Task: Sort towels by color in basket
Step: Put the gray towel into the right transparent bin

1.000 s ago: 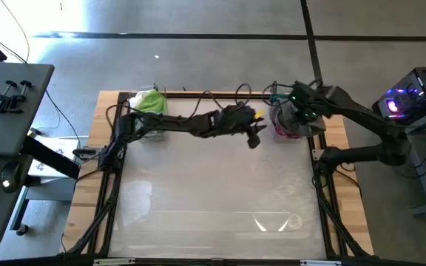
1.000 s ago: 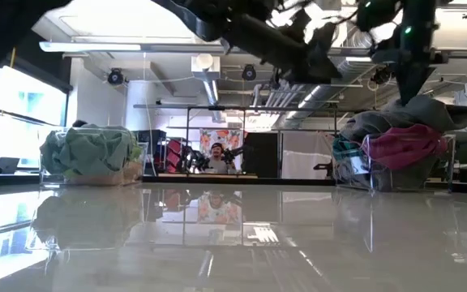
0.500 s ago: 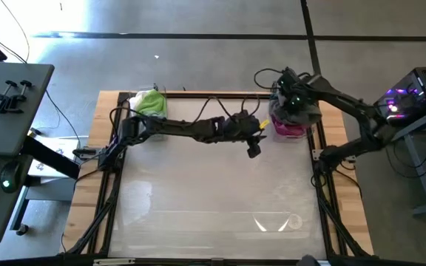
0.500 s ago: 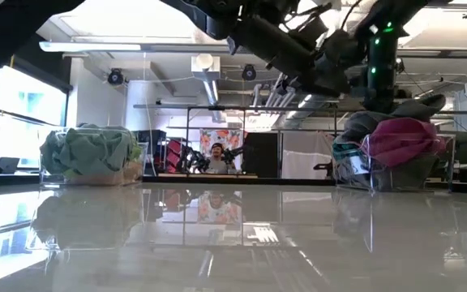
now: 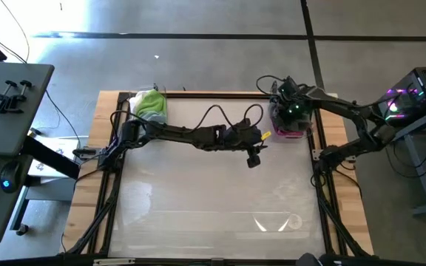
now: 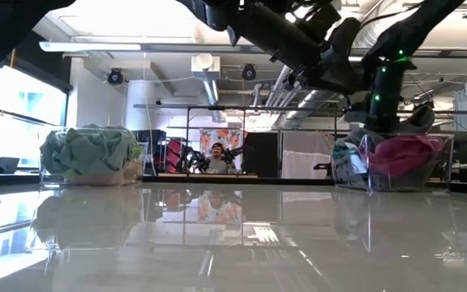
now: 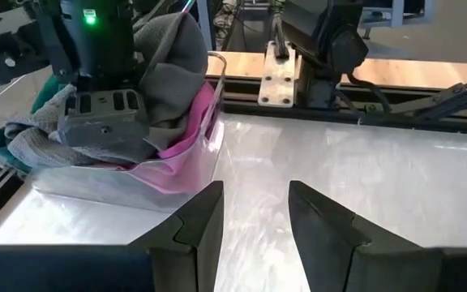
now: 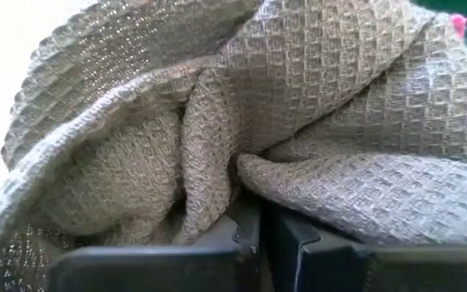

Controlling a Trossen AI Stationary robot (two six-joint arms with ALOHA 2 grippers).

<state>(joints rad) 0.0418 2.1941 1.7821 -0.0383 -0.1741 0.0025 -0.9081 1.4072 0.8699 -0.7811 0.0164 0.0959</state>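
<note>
Right gripper (image 8: pixel 258 235) down in clear bin (image 7: pixel 181 158) at table's far right, fingers pinched together on grey-brown towel (image 8: pixel 298 105), probably just one fold. Lift straight, slow, watch magenta towel (image 6: pixel 400 152) underneath doesn't drag. Left gripper (image 7: pixel 254 223) parked mid-table, fingers apart, holding nothing.

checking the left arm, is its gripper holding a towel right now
No, the left gripper hangs open and empty over the bare table, beside the clear bin.

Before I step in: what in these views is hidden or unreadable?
- Right end effector, right wrist view: grey-brown towel fills the picture, hiding the bin.
- Right bin, high view: the arm covers its contents.
- Left bin, low view: lower towels hidden by the top mint towel.
</note>
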